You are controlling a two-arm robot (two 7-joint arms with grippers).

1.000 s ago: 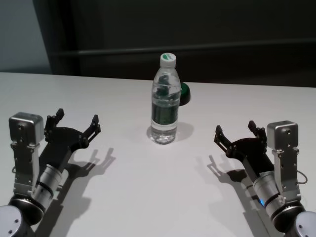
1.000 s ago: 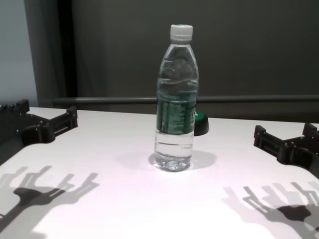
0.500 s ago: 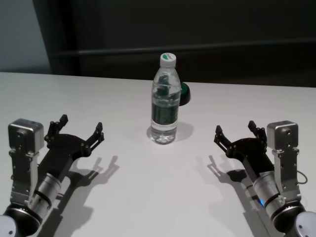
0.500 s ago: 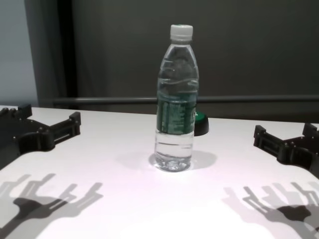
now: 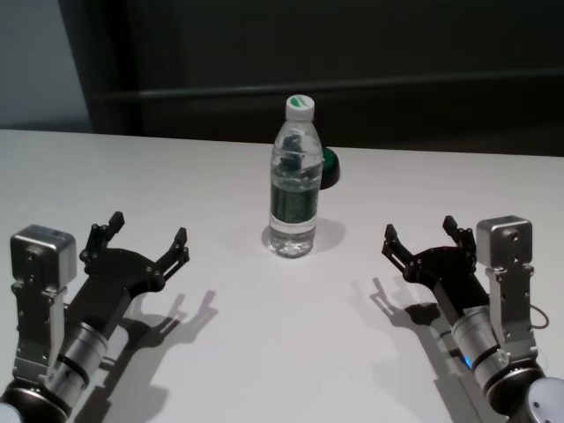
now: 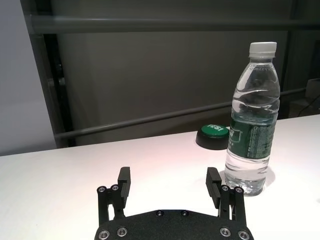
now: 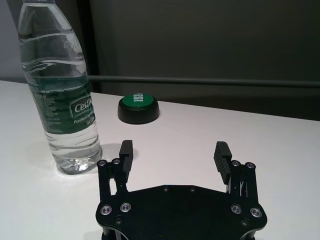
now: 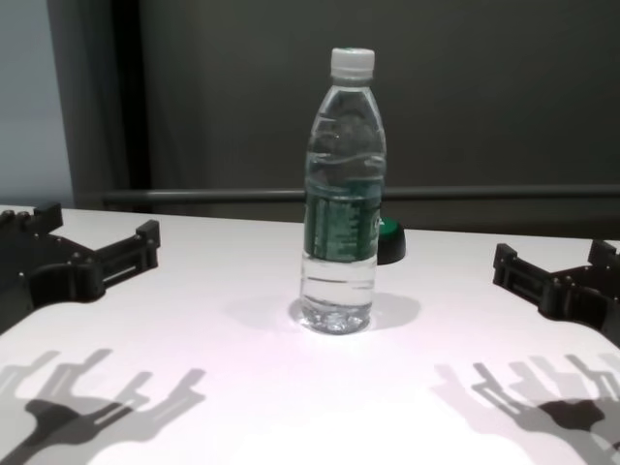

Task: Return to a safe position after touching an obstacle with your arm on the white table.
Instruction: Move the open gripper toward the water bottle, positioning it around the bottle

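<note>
Left gripper point(image 5: 148, 242), lower left of the head view: fingers spread and empty, shifted a little right and down-frame over the last second, still well apart from the bottle point(image 5: 294, 179). Bottle, centre frame: upright and unmoved on the table point(image 5: 282, 335), green button point(image 5: 330, 167) just behind it. Right gripper point(image 5: 422, 236), lower right: open, empty, unchanged; judged, the left arm's move is still in progress.
</note>
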